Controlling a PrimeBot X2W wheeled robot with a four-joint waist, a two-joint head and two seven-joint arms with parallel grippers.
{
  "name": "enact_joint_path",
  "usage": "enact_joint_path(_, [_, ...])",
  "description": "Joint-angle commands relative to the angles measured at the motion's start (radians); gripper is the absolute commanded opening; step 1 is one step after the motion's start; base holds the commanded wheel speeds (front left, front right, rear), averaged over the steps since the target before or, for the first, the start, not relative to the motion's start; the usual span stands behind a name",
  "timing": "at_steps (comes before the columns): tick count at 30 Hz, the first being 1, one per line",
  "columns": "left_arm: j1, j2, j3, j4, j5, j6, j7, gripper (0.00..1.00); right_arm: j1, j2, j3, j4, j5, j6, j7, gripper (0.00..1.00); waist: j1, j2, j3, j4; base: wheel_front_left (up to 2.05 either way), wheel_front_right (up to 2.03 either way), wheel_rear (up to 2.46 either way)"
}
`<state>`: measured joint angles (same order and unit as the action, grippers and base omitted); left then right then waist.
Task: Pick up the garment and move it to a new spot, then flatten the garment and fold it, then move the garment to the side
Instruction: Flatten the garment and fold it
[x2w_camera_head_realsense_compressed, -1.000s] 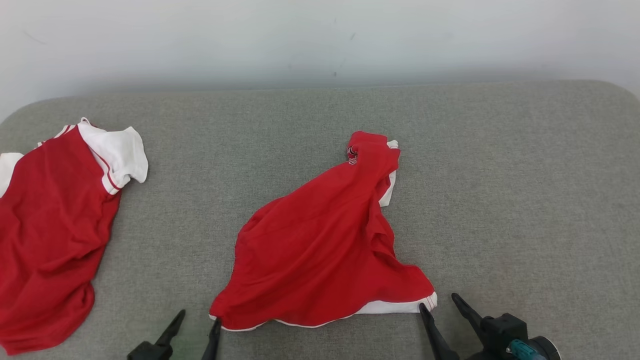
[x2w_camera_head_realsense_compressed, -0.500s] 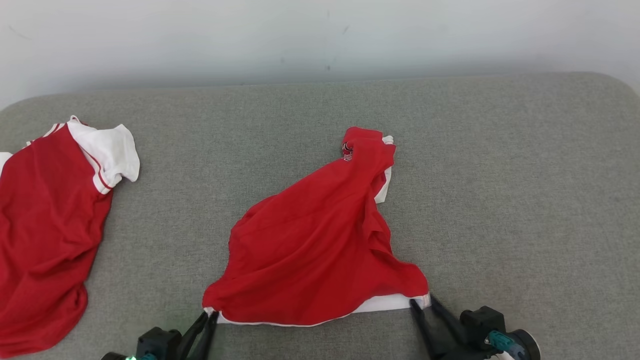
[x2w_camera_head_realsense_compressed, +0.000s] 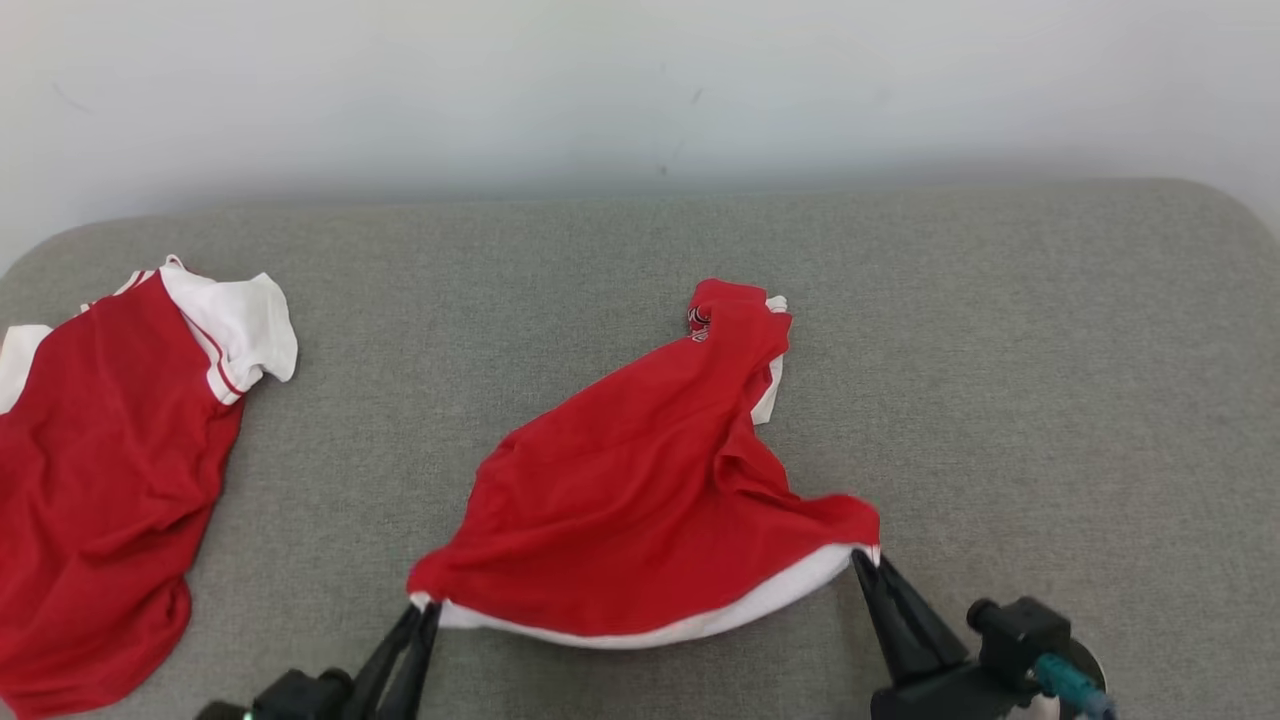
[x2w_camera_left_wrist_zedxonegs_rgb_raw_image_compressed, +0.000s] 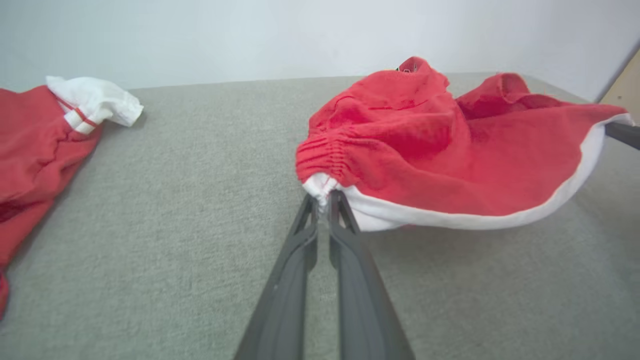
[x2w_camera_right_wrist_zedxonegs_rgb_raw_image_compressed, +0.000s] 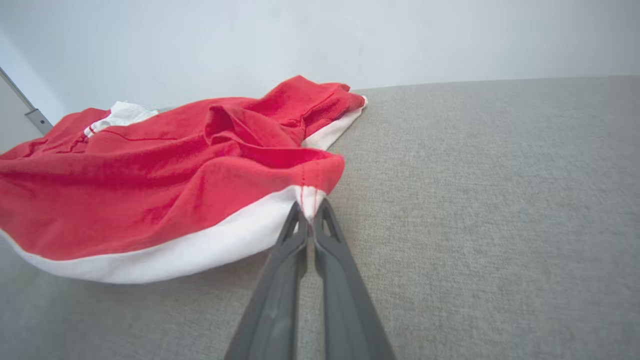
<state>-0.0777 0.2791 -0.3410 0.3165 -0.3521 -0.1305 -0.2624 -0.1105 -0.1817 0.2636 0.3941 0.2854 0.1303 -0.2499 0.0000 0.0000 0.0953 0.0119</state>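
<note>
You will see the centre shirt (x2w_camera_head_realsense_compressed: 640, 490) as solid red with a white hem band. The left shirt (x2w_camera_head_realsense_compressed: 100, 480) is red with white sleeves carrying thin red stripes. The padded surface (x2w_camera_head_realsense_compressed: 1000, 400) is plain grey; the wall (x2w_camera_head_realsense_compressed: 600, 80) is off-white.

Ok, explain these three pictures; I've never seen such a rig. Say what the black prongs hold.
This is a two-armed robot. The wide picture comes from its head, looking down on a grey surface; the other two come from wrist cameras looking along each arm's jaws, the black prongs. The left jaws and right jaws are each shut on a hem corner of the red garment, its white-edged hem sagging between them. A second red and white shirt lies at the left.
</note>
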Motion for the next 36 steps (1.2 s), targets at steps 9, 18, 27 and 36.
enact_joint_path(9, [-0.202, 0.075, -0.037, -0.145, 0.044, 0.001, 0.031, 0.00, -0.166, -0.063, -0.016, -0.162, 0.040, 0.001, 0.063, 0.00, 0.0000, 0.0000, 0.031, -0.019, 0.00, 0.00, 0.00])
enact_joint_path(18, [-0.908, 0.280, -0.238, -0.106, -0.223, 0.001, 0.244, 0.00, -0.804, -0.096, -0.015, -0.046, 0.099, 0.001, 0.209, 0.00, 0.0000, 0.0000, 0.302, -0.089, 0.00, 0.00, 0.00])
enact_joint_path(27, [-1.475, 0.316, -0.349, 0.057, -0.395, 0.001, 0.350, 0.00, -1.379, -0.076, 0.010, 0.165, 0.150, 0.001, 0.285, 0.00, 0.0000, 0.0000, 0.502, -0.143, 0.00, 0.00, 0.00])
enact_joint_path(36, [-1.809, 0.269, -0.439, 0.239, -0.453, 0.001, 0.287, 0.00, -1.687, -0.078, 0.004, 0.330, 0.123, 0.001, 0.251, 0.00, 0.0000, 0.0000, 0.603, -0.163, 0.00, 0.00, 0.00])
